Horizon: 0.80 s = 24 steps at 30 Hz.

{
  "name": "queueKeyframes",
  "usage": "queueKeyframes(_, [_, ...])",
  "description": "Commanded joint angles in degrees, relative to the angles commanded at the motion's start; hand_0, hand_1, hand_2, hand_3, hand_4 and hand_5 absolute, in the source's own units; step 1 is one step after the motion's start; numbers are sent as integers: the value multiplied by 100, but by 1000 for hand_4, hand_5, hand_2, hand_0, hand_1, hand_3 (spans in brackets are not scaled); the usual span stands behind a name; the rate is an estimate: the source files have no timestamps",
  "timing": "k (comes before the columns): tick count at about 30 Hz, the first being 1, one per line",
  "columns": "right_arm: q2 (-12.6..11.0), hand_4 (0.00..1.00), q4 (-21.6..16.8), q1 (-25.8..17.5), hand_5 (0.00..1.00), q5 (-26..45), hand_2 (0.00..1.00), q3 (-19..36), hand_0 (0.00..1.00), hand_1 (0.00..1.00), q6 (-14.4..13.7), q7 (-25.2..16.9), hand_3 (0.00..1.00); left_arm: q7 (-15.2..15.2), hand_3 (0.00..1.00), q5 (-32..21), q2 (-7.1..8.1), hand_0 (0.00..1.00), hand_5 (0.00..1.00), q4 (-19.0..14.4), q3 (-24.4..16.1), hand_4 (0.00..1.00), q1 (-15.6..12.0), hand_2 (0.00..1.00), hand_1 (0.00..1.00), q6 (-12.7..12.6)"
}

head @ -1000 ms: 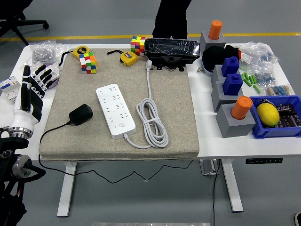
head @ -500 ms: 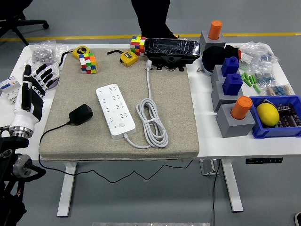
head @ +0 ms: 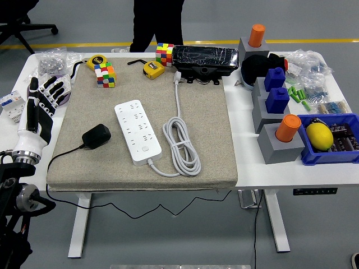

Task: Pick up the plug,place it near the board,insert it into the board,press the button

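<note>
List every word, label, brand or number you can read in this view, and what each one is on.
None can be read.
Power strip: no legible marking.
Yellow tape measures: any print is too small.
Small packets at the table's left edge: print blurred.
Black plug: no visible text.

Grey floor (head: 314, 235) with yellow line (head: 291, 41) running beyond the table's far edge. White table (head: 269, 168) on white legs. Black office chair base (head: 22, 25) off far-left corner. Even lighting.
</note>
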State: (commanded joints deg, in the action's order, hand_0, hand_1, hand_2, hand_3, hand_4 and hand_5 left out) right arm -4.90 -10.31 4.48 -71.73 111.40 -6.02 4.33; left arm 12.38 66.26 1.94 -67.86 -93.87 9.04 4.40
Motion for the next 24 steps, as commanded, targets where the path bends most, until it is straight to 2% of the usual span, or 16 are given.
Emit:
queueKeyframes(9, [20, 998, 0, 77, 938, -9, 719, 5, 780, 719, -6, -13, 750, -29, 839, 240, 53, 889, 998, -68, -27, 998, 41, 832, 884, -52])
queueKeyframes(15, [32, 998, 0, 90, 939, -24, 719, 13, 780, 719, -10, -8, 750, -93, 839, 539, 4, 889, 998, -136, -31, 998, 5, 832, 884, -110])
queueKeyframes(16, [33, 998, 0, 90, 939, -22, 719, 8, 780, 719, -8, -8, 750, -98, 843, 545, -2, 888, 867, -133, -31, 998, 1, 835, 887, -108])
queueKeyframes(21, [24, 998, 0, 87, 939, -26, 719, -38, 780, 719, -4, 2, 750, -100, 843, 555, -8, 888, 867, -155, -65, 998, -22, 835, 887, -139])
queueKeyframes(22, [20, 998, 0, 82, 939, -25, 719, -47, 781, 719, -4, 5, 751, -101, 842, 557, -7, 885, 777, -162, -68, 998, -36, 833, 885, -147])
queueKeyframes(24, [16, 998, 0, 74, 939, -22, 719, -54, 781, 719, -5, 10, 751, -117, 842, 581, 6, 885, 777, -171, -63, 998, -56, 833, 885, -163])
